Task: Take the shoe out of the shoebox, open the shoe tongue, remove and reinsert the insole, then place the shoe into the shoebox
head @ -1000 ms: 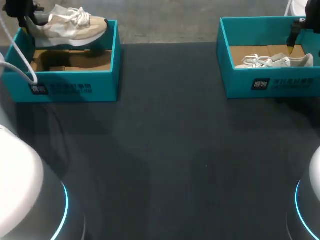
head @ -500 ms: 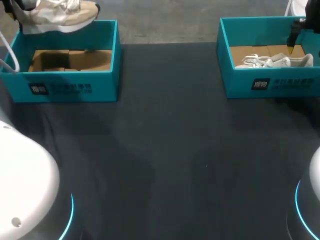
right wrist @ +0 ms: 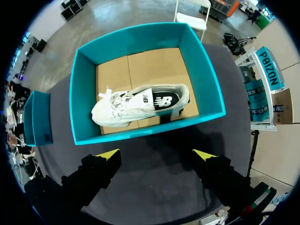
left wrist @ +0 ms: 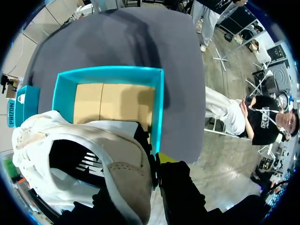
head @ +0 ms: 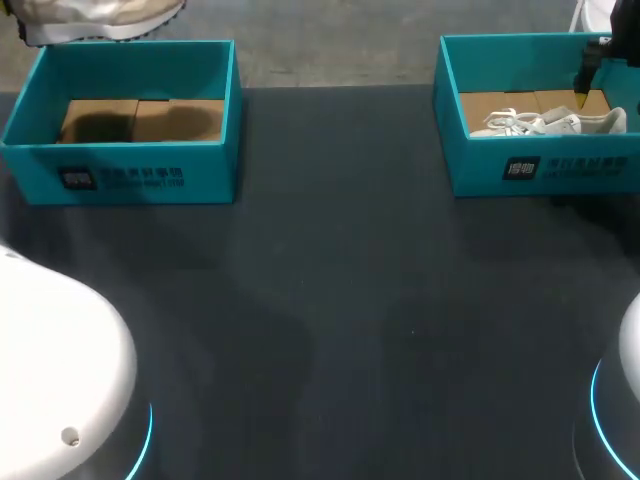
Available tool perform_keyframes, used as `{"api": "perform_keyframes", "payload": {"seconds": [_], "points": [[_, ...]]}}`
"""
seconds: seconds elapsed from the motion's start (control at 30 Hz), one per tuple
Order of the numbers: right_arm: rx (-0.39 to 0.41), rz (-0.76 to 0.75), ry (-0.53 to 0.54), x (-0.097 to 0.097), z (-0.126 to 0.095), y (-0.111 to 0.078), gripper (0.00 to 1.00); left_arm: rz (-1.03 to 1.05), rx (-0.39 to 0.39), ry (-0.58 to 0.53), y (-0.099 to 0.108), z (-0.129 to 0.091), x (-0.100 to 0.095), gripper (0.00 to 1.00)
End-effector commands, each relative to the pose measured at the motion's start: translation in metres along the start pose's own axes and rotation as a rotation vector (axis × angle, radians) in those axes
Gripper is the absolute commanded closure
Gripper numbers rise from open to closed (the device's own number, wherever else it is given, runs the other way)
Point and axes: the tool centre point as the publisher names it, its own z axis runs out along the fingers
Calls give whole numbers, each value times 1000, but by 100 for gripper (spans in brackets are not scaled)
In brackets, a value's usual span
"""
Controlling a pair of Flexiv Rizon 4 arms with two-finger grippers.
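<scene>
- Left claw (left wrist: 155, 161) is pinching the heel rim of the beige shoe (left wrist: 93, 154). One finger is outside the heel and the other seems tucked inside the collar.
- The beige shoe hangs in the air above the left shoebox (left wrist: 112, 70), clear of its rim. In the head view it sits past the left shoebox's far wall (head: 95, 14).
- Beige shoe: soft suede-like heel panel with small perforations, off-white fabric sides, dark opening, pale thick sole.
- Left shoebox (head: 150, 175): teal rectangular open box with straight walls and a small label on the front wall. Nothing lies on its flat brown cardboard liner (head: 140, 118).
- Right shoebox (head: 540, 165) stands well apart from the left shoebox, across the table (head: 330, 300). Same teal box, same brown liner.
- White shoe (right wrist: 140, 105) sits upright inside the right shoebox, with loose white laces and a dark insole patch.
- Right claw (right wrist: 156, 154) is spread wide and gripping nothing. It hovers over the right shoebox, above its front wall, with the white shoe just ahead of it.
- The table is a dark grey, matte, flat surface.
</scene>
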Motion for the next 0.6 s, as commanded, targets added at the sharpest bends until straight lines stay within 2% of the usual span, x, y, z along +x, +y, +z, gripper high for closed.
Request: {"api": "perform_keyframes", "payload": {"seconds": [0.03,0.3,0.6], "points": [[0,2,-2,0,0,0,0,0,-90,4,-22,-1,-2,100],[0,2,-2,0,0,0,0,0,-90,4,-22,-1,-2,100],[0,2,-2,0,0,0,0,61,-142,-50,-93,-42,-5,100]]}}
